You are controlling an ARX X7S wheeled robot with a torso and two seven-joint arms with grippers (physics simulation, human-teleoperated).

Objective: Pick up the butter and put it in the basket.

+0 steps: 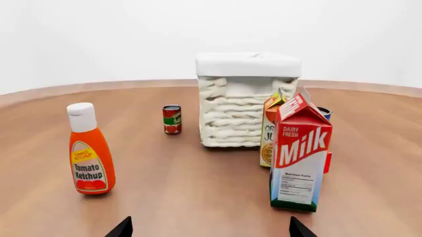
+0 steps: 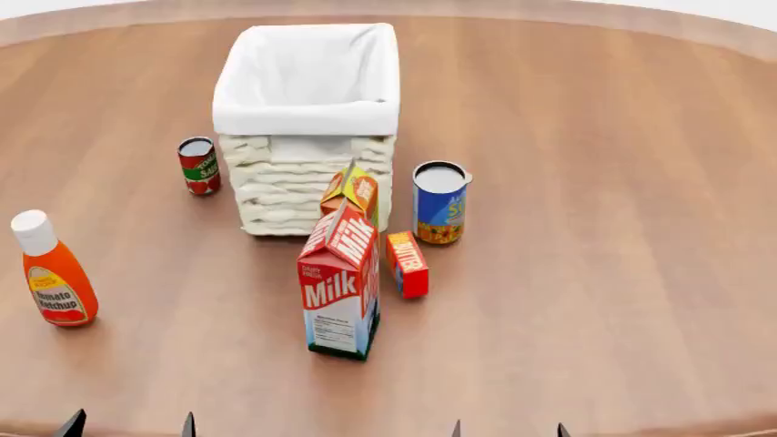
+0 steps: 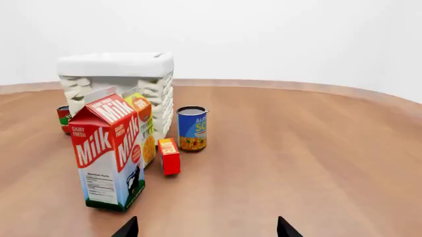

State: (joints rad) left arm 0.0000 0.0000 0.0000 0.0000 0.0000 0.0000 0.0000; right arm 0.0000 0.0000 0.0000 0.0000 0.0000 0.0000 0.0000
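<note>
The butter (image 2: 407, 264) is a slim red box lying on the wooden table, just right of the milk carton (image 2: 340, 282) and in front of the blue can (image 2: 438, 202). In the right wrist view the butter (image 3: 169, 156) stands clear beside the milk. In the left wrist view only a red sliver of it shows behind the milk. The basket (image 2: 291, 182), whitish wicker with a white liner, stands behind these. My left gripper (image 2: 130, 426) and right gripper (image 2: 509, 430) sit at the near table edge, both open and empty, well short of the butter.
An orange-yellow juice carton (image 2: 352, 193) stands just in front of the basket. A small red-and-green can (image 2: 199, 166) stands left of the basket. A ketchup bottle (image 2: 51, 271) stands at the far left. The round table's rim (image 2: 680, 20) curves behind.
</note>
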